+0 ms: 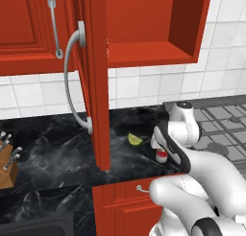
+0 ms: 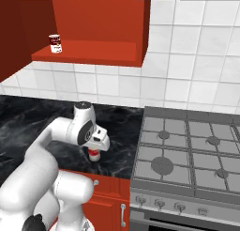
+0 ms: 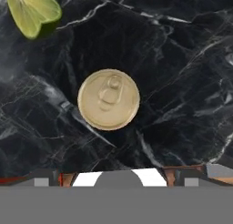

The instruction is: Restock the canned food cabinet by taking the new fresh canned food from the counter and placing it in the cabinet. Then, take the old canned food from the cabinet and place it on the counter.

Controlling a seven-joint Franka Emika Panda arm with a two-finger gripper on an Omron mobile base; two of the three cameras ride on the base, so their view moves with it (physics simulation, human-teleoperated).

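**Operator:** Currently, where is the new fresh canned food (image 3: 108,99)?

**Technician:** Upright on the black surface (image 3: 182,82), directly beneath the hand, its tan pull-tab top facing the hand camera. A lime wedge (image 3: 32,11) lies nearby, apart from it.

**Operator:** Claw (image 2: 96,150) condition?

**Technician:** Released, jaws spread wide, hovering just above the can; nothing is grasped.

**Operator:** And the old canned food (image 2: 55,43)?

**Technician:** Standing on the shelf of the cabinet (image 2: 93,54), whose door (image 1: 93,76) is open.

Counter (image 3: 182,82): black marble look, polished, faint white veins. New fresh canned food (image 3: 108,99): dull tan metal lid with pull tab, matt sheen; red label seen from the side. Cabinet (image 1: 144,53): red painted wood, smooth. Door handle (image 1: 72,81): grey, satin metal look.
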